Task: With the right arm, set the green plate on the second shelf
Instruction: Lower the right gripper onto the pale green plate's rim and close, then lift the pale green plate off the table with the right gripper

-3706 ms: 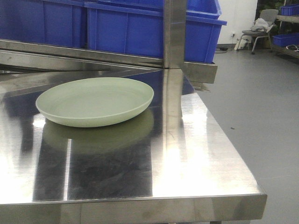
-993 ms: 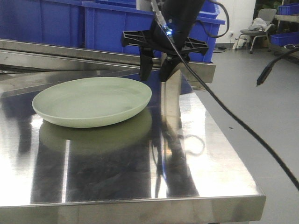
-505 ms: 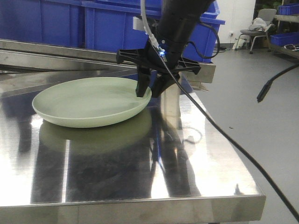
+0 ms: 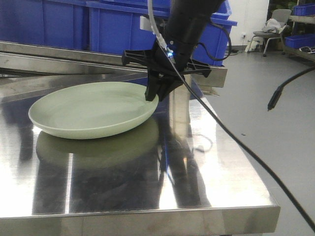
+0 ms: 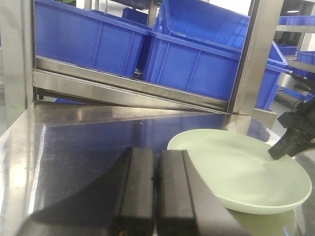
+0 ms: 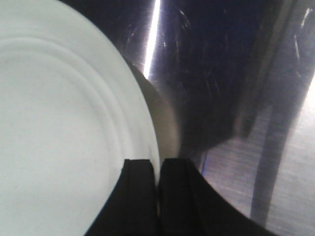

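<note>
Surface: Stainless steel table [image 4: 211, 187] fills the lower half of the front view and is bright with glare. Grey floor and a chair [image 4: 275, 27] sit at upper right.
Background: blue bins [image 4: 123, 29] stand on a shelf rail [image 4: 74, 56] across the top, with an upright post [image 4: 179, 113] at centre.
Plate: the green plate [image 4: 91, 110] lies on the table at centre left, mouth up, nothing in it, its right edge near the post.
Right gripper: the right gripper [image 4: 156, 93] reaches down from upper centre and pinches the plate's right-hand rim. In my right wrist view the fingers [image 6: 135, 196] are nearly together with the thin edge between them.
Why the rim: I judge the plate too wide and shallow to span, so the low upturned edge is the only hold.
Lift: I cannot tell whether the gripped side is off the steel.
Left gripper: the left gripper [image 5: 156, 155] hangs at lower centre of its own view, fingers pressed together on nothing. It is over bare steel left of the plate, out of the way, since this job is the right arm's.
Cable: a black cable [image 4: 236, 142] trails from the right arm toward lower right.
Stage: grasp made, raise and carry to the shelf not yet done.
Risk: a one-sided pinch may let the plate droop or pivot. The post is just beside my gripper and must be cleared.
</note>
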{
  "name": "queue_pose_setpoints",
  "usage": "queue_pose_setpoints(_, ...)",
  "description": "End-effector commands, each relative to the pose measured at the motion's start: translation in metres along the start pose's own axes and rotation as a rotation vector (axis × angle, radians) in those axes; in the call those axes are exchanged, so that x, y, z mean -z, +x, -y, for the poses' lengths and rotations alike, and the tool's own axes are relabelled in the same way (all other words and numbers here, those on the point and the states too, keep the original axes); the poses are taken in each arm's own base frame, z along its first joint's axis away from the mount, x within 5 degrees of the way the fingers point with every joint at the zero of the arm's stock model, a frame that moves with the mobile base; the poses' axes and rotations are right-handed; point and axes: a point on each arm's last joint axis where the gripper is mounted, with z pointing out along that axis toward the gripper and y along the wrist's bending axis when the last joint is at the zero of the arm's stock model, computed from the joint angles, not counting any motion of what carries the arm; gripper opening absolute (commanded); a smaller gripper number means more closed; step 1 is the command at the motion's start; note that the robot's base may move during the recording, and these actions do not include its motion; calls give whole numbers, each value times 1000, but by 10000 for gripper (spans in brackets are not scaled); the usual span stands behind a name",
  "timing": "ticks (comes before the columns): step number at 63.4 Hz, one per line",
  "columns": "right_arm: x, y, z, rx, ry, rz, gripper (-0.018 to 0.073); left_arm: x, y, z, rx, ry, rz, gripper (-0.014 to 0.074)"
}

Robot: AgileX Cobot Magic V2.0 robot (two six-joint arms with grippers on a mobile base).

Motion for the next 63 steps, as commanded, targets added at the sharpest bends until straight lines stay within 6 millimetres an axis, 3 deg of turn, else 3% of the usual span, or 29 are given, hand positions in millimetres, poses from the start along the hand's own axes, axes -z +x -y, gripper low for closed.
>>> queue_pose_setpoints(1, 64, -27, -16, 33, -49, 179, 44, 0, 5, -1, 12, 11, 65, 130)
queue_pose_setpoints(20, 153, -24, -26, 69, -32, 218, 53, 0, 5, -1, 12, 11, 65, 130)
queue_pose_setpoints(37, 228, -14, -26, -1, -38, 289, 53, 0, 5, -1, 12, 11, 65, 130)
queue_pose_setpoints(50, 278, 17, -14, -47, 37, 369, 53, 0, 5, -1, 12, 11, 65, 130)
queue_pose_setpoints(63, 320, 75, 8, -110, 59, 509, 53, 0, 5, -1, 12, 11, 65, 130)
